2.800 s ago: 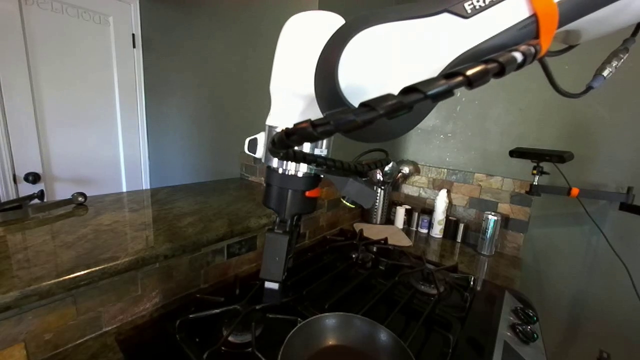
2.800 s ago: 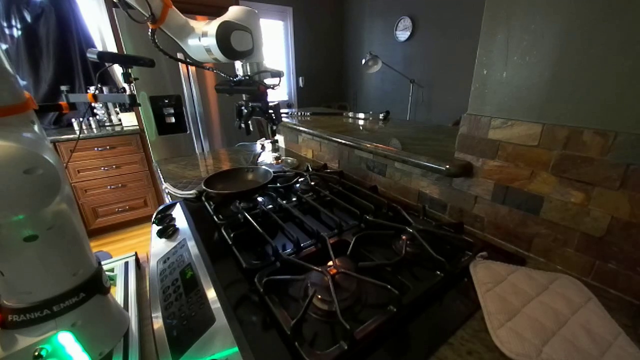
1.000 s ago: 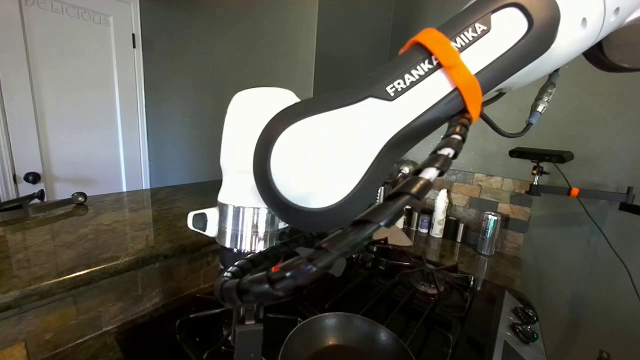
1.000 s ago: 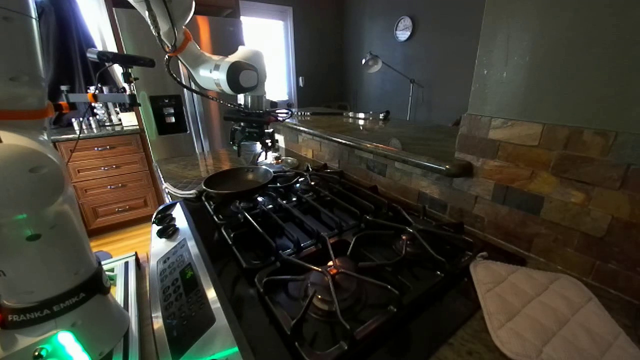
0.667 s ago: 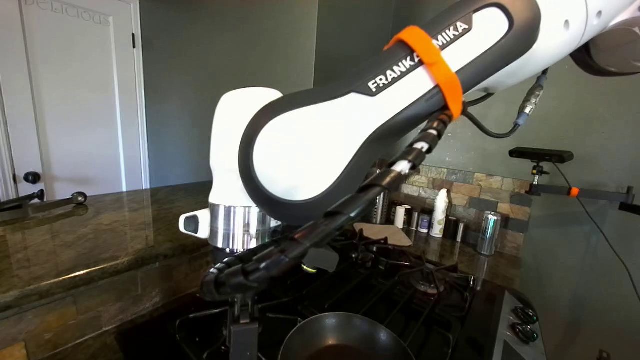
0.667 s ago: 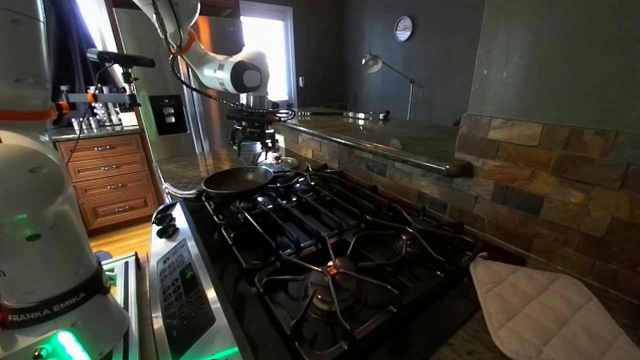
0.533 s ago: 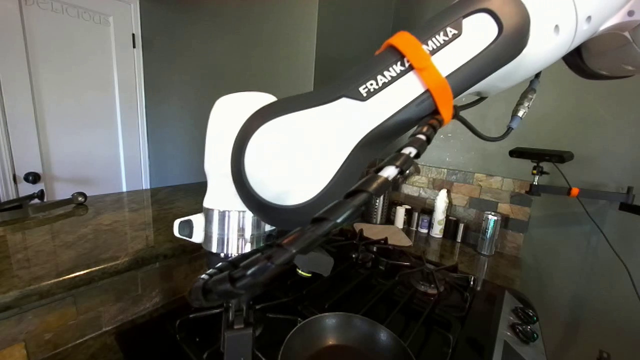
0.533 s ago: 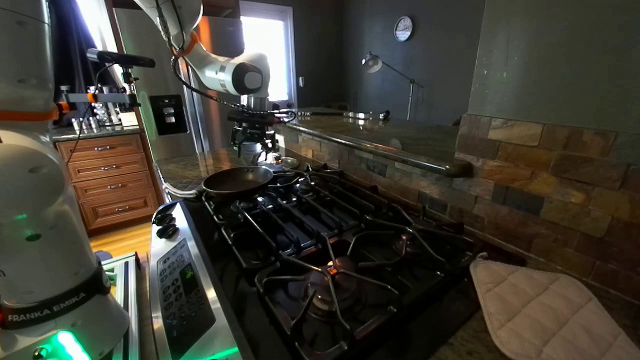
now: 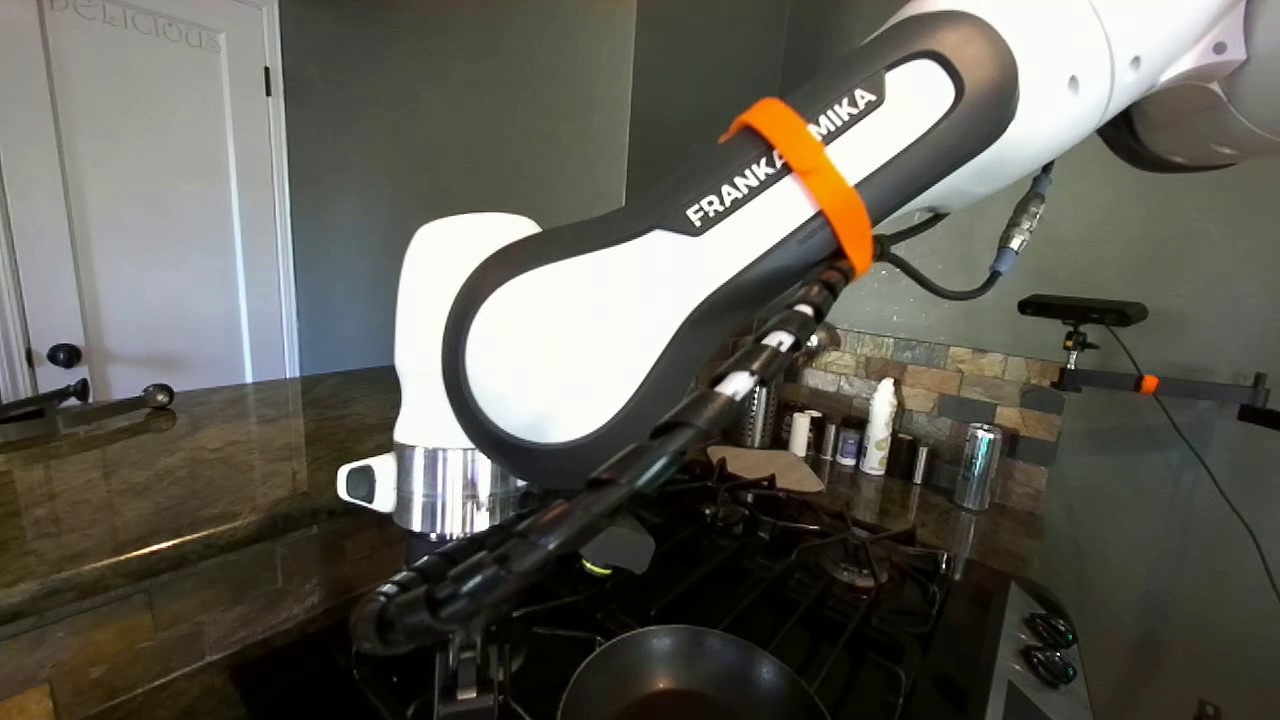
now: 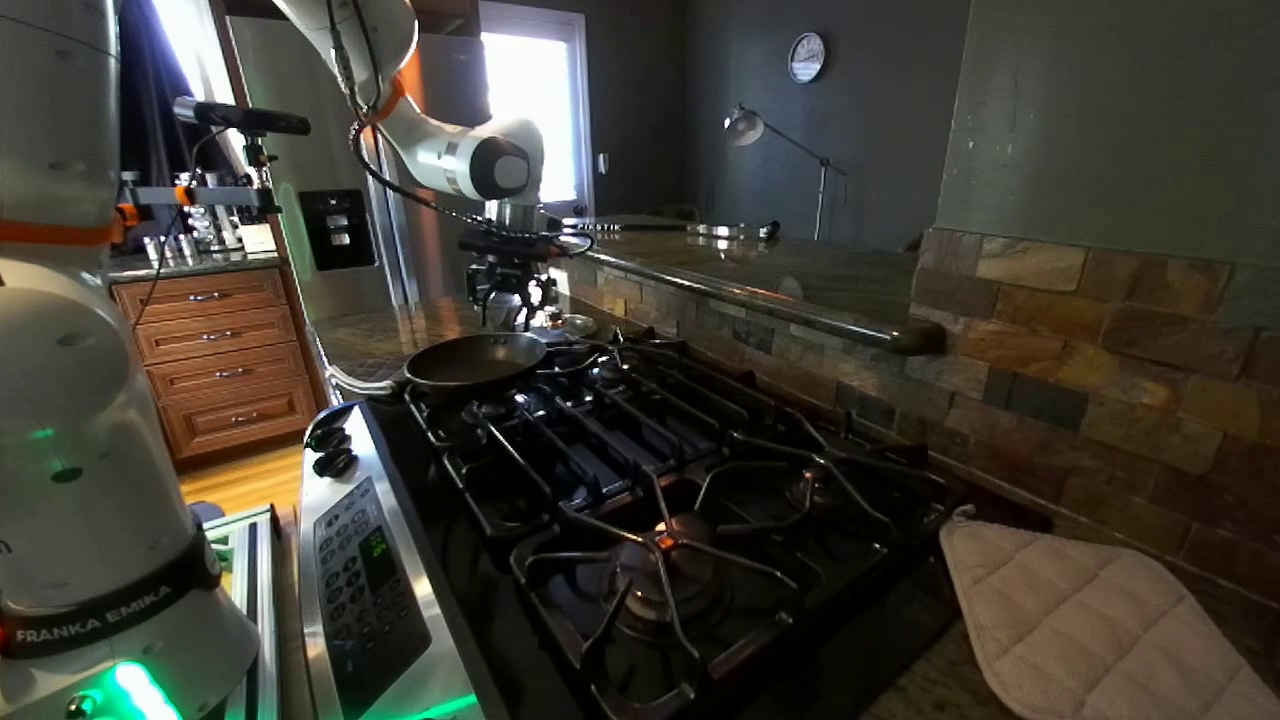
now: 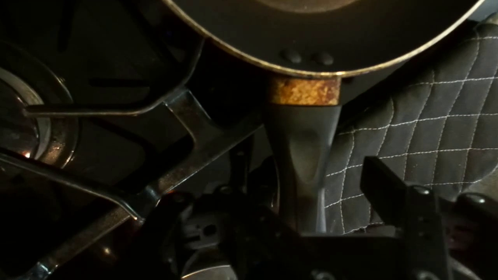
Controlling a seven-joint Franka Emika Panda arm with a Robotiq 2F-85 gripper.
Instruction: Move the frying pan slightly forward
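The frying pan point(image 10: 478, 362) sits upright on the burner grate point(image 11: 210, 152), at the end of the stove point(image 10: 480, 580) opposite the pale quilted pad point(image 10: 1100, 620). Its handle point(image 11: 305, 151) extends toward the gripper point(image 11: 305, 163), which points downward. The fingers point(image 11: 383, 190) stand spread apart; in the wrist view, the handle shows between them (whether either finger touches it cannot be determined). A dark quilted mat point(image 11: 412, 128) lies just beside the handle. In an exterior view, a black cable point(image 9: 640, 465) partly hides the gripper.
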